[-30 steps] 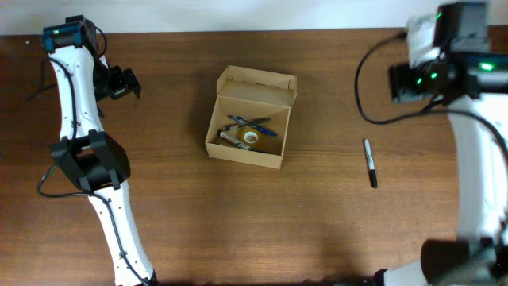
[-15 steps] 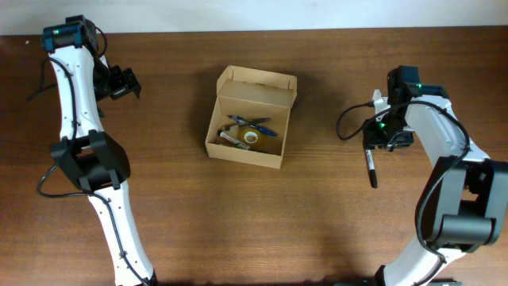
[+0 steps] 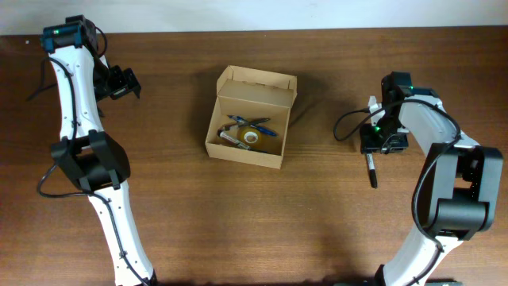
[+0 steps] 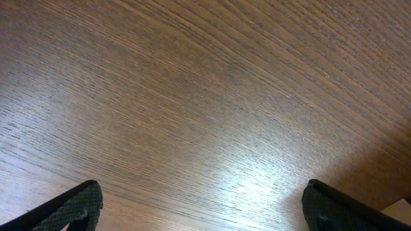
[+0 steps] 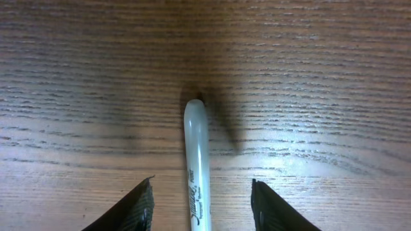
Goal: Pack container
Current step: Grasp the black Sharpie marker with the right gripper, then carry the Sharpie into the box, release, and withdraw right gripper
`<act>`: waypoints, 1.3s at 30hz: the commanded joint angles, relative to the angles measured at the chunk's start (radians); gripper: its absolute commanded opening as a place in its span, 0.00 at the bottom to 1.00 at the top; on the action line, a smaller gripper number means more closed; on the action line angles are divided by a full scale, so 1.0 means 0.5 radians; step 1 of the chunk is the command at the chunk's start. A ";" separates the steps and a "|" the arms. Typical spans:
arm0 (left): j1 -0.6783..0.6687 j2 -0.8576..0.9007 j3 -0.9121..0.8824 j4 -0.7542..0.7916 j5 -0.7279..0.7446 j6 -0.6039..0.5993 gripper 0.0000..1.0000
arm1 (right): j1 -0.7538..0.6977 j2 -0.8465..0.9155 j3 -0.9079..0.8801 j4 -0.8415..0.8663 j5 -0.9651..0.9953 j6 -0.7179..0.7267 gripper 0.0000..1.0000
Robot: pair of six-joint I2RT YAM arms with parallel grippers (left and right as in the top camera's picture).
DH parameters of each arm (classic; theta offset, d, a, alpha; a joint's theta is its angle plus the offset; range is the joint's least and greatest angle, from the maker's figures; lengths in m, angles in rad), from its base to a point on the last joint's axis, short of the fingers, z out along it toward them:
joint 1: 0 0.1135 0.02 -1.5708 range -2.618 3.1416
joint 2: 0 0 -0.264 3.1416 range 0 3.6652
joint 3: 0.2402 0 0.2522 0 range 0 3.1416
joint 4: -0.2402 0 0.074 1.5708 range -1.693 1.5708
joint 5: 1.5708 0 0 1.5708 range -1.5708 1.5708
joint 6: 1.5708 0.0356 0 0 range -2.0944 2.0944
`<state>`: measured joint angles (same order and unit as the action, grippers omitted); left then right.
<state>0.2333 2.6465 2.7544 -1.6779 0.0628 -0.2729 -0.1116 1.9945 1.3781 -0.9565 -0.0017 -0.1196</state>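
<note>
Holding pens, tape roll, open container

The container sits mid-table — pens and tape roll inside, marker well right.

We are counting one container, one table and two grippers: the left gripper and the right gripper. We are also counting one marker, one tape roll, one blue pen and one black pen; a possible third pen is too small to tell.
</note>
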 commanded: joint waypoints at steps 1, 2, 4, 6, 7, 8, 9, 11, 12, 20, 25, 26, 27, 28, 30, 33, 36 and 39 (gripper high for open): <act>0.007 0.018 -0.009 0.003 -0.021 0.002 1.00 | -0.001 0.023 -0.071 0.056 0.040 0.018 0.49; 0.007 0.018 -0.009 0.003 -0.021 0.002 1.00 | -0.001 0.023 -0.099 0.083 0.042 0.018 0.49; 0.007 0.018 -0.009 0.003 -0.021 0.002 1.00 | 0.000 0.023 -0.143 0.115 0.041 0.018 0.48; 0.007 0.018 -0.009 0.004 -0.021 0.002 1.00 | 0.000 0.023 -0.178 0.150 0.041 0.018 0.47; 0.007 0.018 -0.009 0.003 -0.021 0.002 1.00 | -0.001 0.023 -0.184 0.153 0.041 0.018 0.45; 0.007 0.018 -0.009 0.003 -0.021 0.002 1.00 | -0.001 0.023 -0.186 0.153 0.041 0.018 0.40; 0.007 0.018 -0.009 0.003 -0.021 0.002 1.00 | 0.000 0.023 -0.187 0.156 0.041 0.018 0.34; 0.007 0.018 -0.009 0.003 -0.021 0.002 1.00 | 0.000 0.023 -0.187 0.159 0.041 0.020 0.15; 0.007 0.018 -0.009 0.004 -0.021 0.002 1.00 | -0.001 0.023 -0.187 0.158 0.042 0.031 0.04; 0.007 0.018 -0.009 0.003 -0.021 0.002 1.00 | 0.031 -0.011 0.088 -0.017 -0.083 0.114 0.04; 0.007 0.018 -0.009 0.003 -0.021 0.002 1.00 | 0.169 -0.040 0.770 -0.407 -0.152 0.000 0.04; 0.007 0.018 -0.009 0.003 -0.021 0.002 1.00 | 0.211 -0.040 0.927 -0.474 -0.172 -0.038 0.04; 0.007 0.018 -0.009 0.003 -0.021 0.003 1.00 | 0.269 -0.040 1.104 -0.531 -0.184 -0.088 0.04; 0.007 0.018 -0.009 0.003 -0.021 0.002 1.00 | 0.325 -0.040 1.253 -0.575 -0.195 -0.152 0.04; 0.007 0.018 -0.009 0.003 -0.021 0.002 1.00 | 0.456 -0.040 1.501 -0.615 -0.213 -0.335 0.04; 0.007 0.018 -0.009 0.003 -0.021 0.002 1.00 | 0.704 -0.040 1.739 -0.620 -0.273 -0.740 0.04; 0.007 0.018 -0.009 0.003 -0.021 0.002 1.00 | 0.964 -0.040 1.779 -0.571 -0.286 -1.194 0.04; 0.007 0.018 -0.009 0.003 -0.021 0.002 1.00 | 1.167 0.018 1.765 -0.517 -0.291 -1.534 0.04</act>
<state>0.2333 2.6465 2.7544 -1.6779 0.0628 -0.2729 0.3981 1.9808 2.2593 -1.2228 -0.1169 -0.6170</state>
